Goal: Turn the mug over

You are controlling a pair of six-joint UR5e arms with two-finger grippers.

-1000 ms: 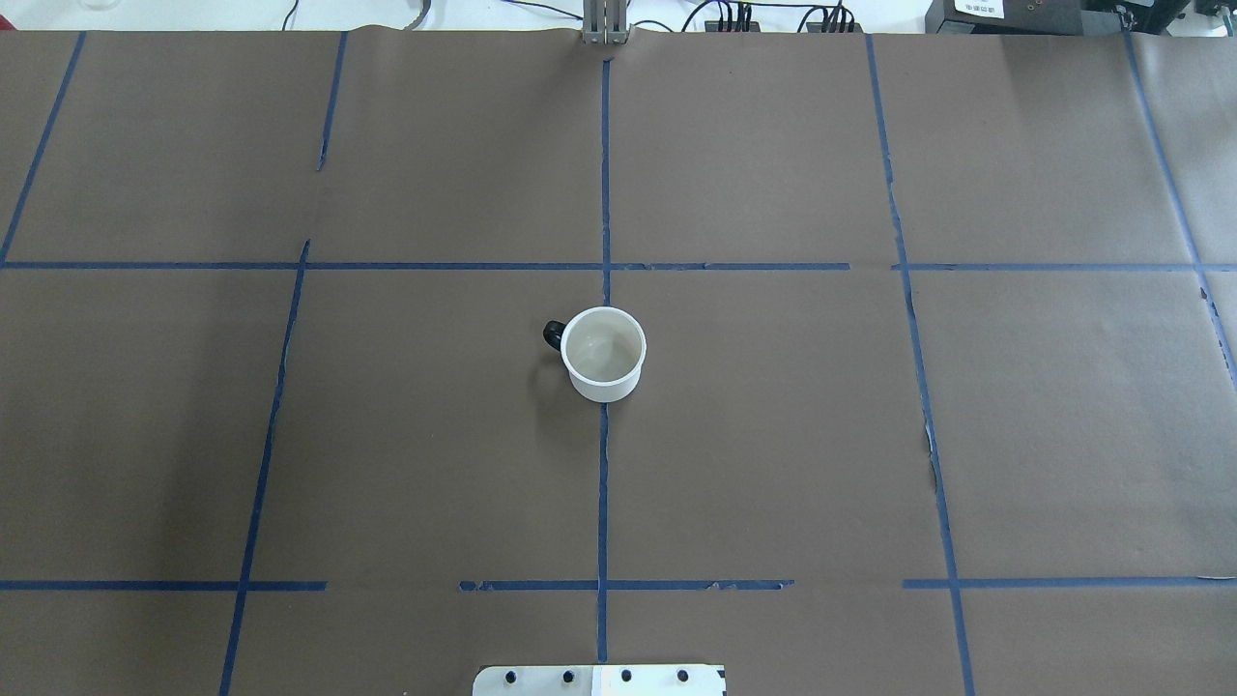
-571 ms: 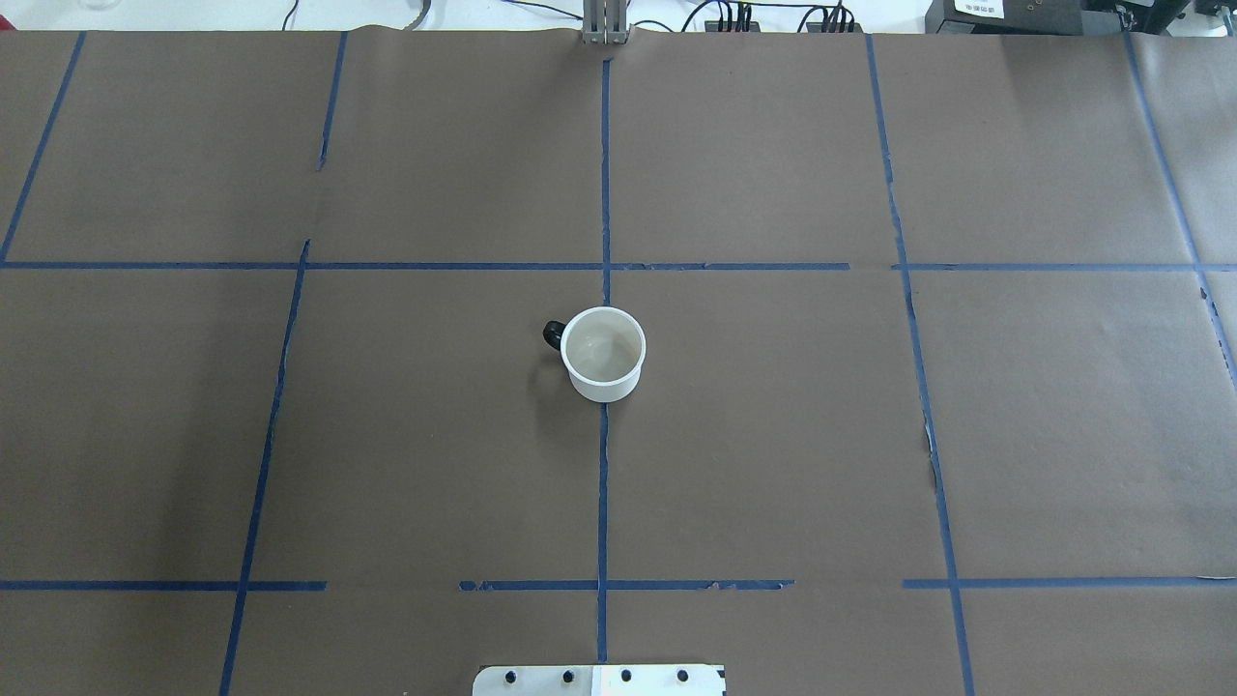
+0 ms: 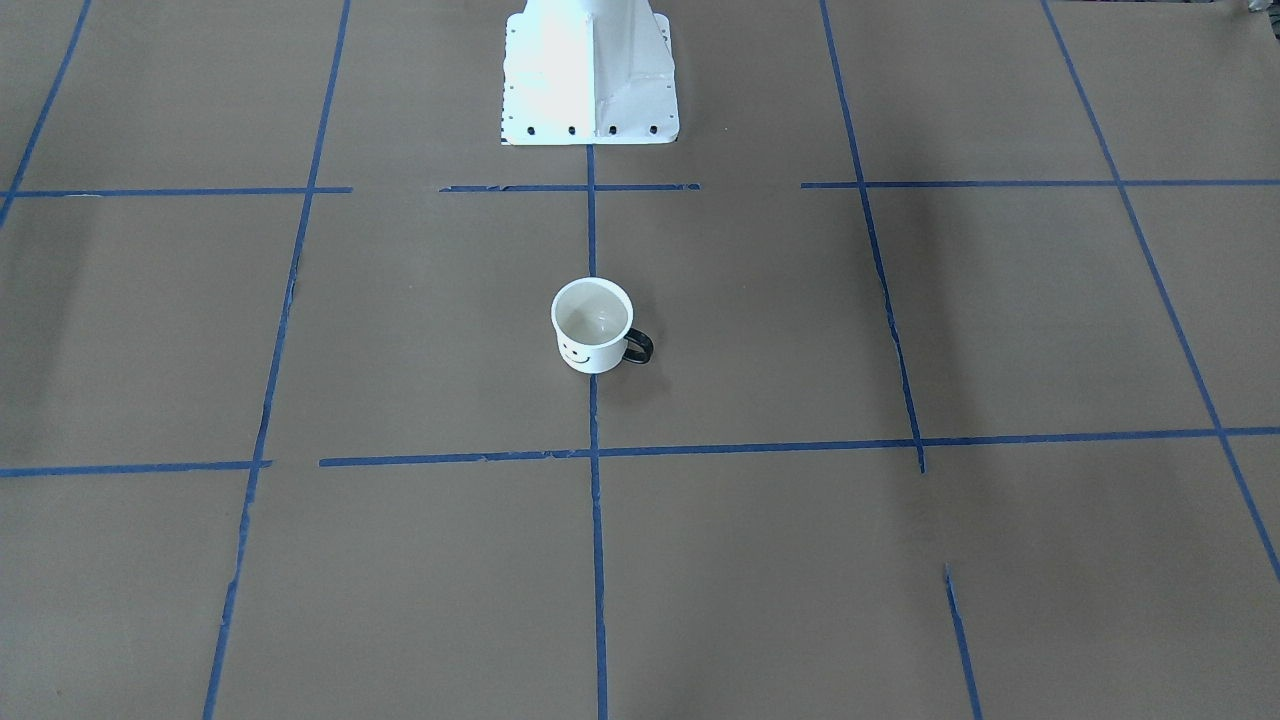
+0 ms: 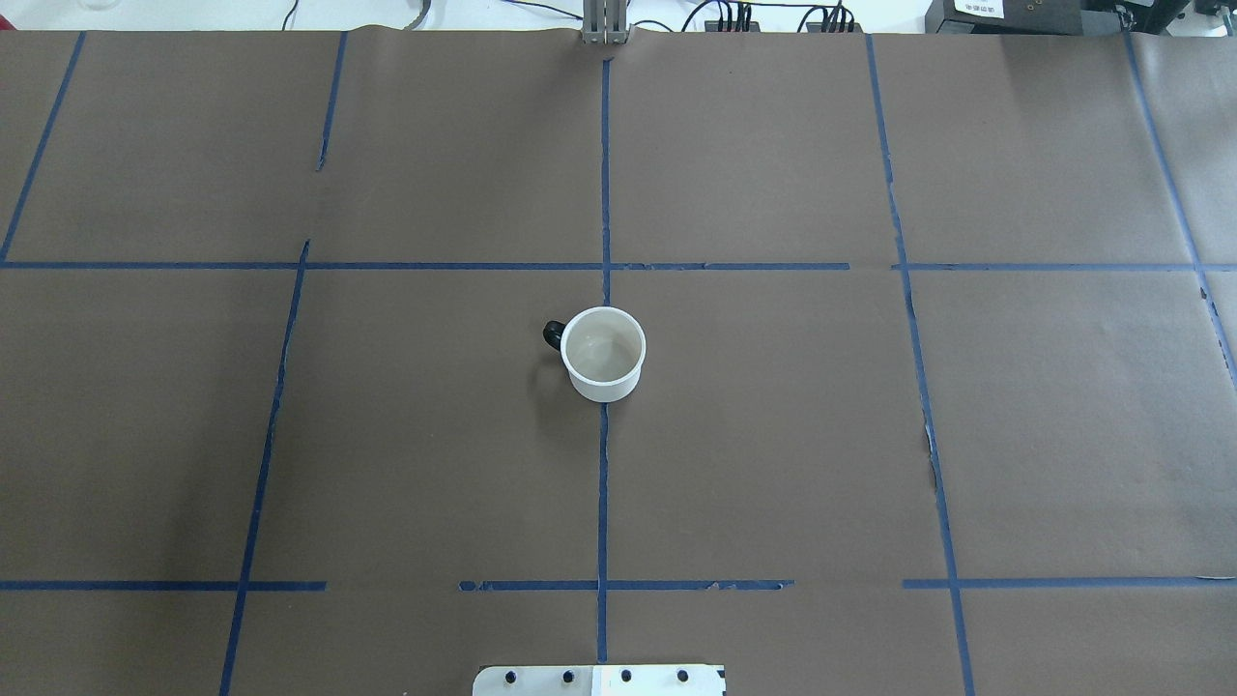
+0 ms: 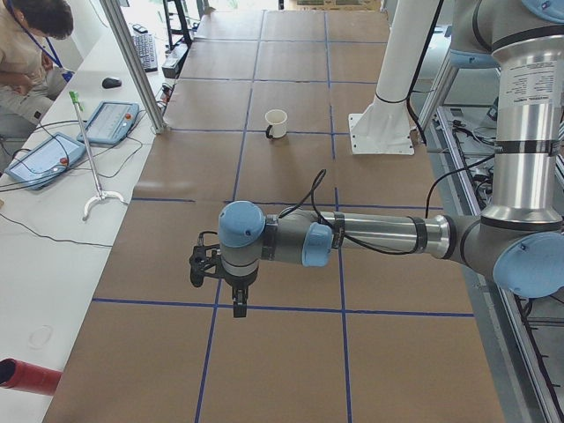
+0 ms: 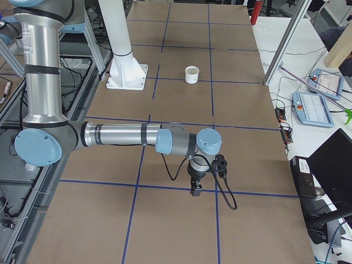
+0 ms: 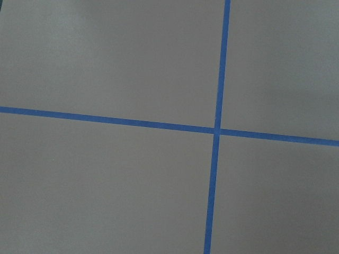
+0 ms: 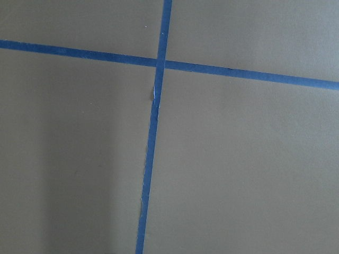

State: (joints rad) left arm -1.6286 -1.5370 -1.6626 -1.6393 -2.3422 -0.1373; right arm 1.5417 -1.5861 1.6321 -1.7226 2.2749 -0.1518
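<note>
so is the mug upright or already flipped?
Upright: the mug stands with its open mouth up and pale interior showing, smiley right way up.

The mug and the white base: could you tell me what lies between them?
Nothing but bare table paper crossed by blue tape lies between mug and base, as the front-facing view shows.

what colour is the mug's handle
Black. The handle on the white mug shows best in the exterior front-facing view.

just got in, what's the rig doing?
Nothing holds the mug: it stands mouth up on the middle tape line, handle toward the robot's left. The left tool and right tool hang over the table near its ends, well away from it. Open or shut cannot be told.
</note>
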